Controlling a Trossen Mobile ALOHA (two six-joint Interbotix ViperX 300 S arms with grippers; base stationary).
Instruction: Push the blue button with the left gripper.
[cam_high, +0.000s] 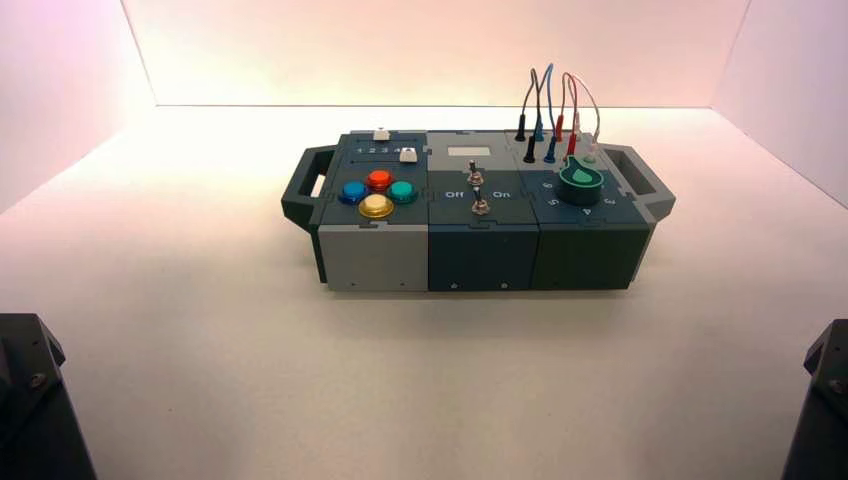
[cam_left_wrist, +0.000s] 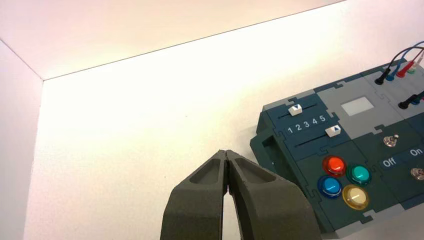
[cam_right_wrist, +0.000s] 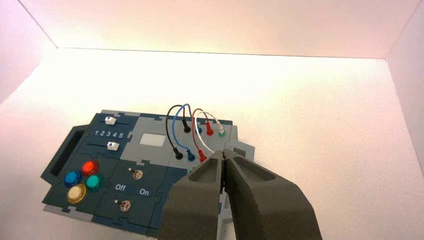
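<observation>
The blue button (cam_high: 353, 191) is a small glossy dome on the box's left section, the leftmost of a cluster with red (cam_high: 379, 179), teal (cam_high: 402, 190) and yellow (cam_high: 376, 206) buttons. It also shows in the left wrist view (cam_left_wrist: 330, 186) and in the right wrist view (cam_right_wrist: 72, 177). My left gripper (cam_left_wrist: 226, 151) is shut and empty, held over bare table well short of the box's left handle and apart from the buttons. My right gripper (cam_right_wrist: 223, 152) is shut and empty, held back in front of the box.
The box (cam_high: 480, 255) stands mid-table with a handle at each end. It bears two white sliders (cam_left_wrist: 296, 109) by the lettering 1 2 3 4 5, two toggle switches (cam_high: 477, 178) marked Off and On, a green knob (cam_high: 581, 178) and wires (cam_high: 548, 100). Black arm blocks (cam_high: 25, 400) sit at both front corners.
</observation>
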